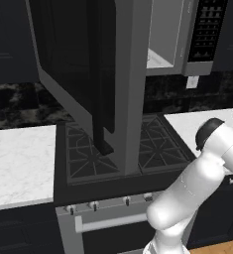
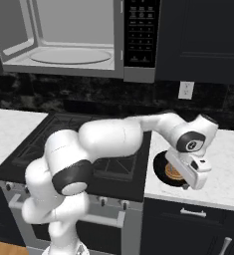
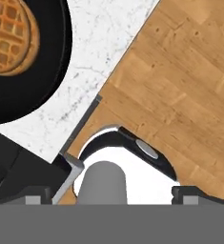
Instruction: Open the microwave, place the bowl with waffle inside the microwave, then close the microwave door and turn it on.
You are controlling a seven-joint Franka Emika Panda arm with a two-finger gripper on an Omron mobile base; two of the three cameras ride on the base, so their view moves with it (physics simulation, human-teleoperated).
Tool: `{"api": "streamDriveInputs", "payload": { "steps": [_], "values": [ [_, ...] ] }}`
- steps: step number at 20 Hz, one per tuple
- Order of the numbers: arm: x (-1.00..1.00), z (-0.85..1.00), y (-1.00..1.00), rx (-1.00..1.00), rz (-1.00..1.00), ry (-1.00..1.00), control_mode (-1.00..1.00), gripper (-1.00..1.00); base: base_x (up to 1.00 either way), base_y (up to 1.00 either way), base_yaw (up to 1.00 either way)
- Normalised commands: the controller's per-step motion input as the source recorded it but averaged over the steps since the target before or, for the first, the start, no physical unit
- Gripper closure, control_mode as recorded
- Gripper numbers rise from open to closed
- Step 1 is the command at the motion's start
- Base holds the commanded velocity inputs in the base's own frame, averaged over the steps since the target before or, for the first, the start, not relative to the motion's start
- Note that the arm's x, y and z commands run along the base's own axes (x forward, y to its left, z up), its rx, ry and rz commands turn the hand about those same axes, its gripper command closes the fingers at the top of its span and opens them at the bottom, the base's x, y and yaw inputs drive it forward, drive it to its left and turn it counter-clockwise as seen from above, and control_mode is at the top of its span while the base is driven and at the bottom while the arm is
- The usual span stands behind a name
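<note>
**Door open, bowl not yet in hand**

We found the microwave (image 2: 73, 40) with its cavity exposed and the microwave door (image 1: 83, 74) swung wide over the stove (image 1: 152, 149). The bowl (image 2: 163, 167) sat on the white counter (image 2: 223, 169) just right of the stove, the waffle (image 3: 8, 38) lying flat inside it. Our gripper (image 2: 195, 177) hung low at the bowl's near edge, close to the counter's front lip, with its jaws spread wide and nothing between them.

We judged the step in hand to be grasping the bowl. To do it well, we thought one finger should go inside the rim and one outside, clear of the waffle, closing on the wall rather than the whole bowl. The hand looked off to one side of the bowl, so recentring over the rim before descending seemed wise, then lifting level so the waffle stayed put.
</note>
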Motion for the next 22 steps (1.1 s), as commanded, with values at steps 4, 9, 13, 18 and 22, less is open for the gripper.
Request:
{"api": "streamDriveInputs", "payload": {
  "steps": [4,9,13,18,22],
  "values": [
    [0.35,-0.27,-0.5,0.23,-0.2,0.02,-1.0,-1.0,0.0,0.0,0.0],
    [0.46,-0.27,-0.21,0.16,-0.17,0.0,-1.0,-1.0,0.0,0.0,0.0],
    [0.51,-0.2,-0.3,0.09,-0.12,0.07,-1.0,-1.0,0.0,0.0,0.0],
    [0.25,-0.39,-0.23,0.01,-0.14,0.03,-1.0,-1.0,0.0,0.0,0.0],
    [0.33,-0.24,0.0,0.0,-0.23,0.01,-1.0,-1.0,0.0,0.0,0.0]
  ]
}}
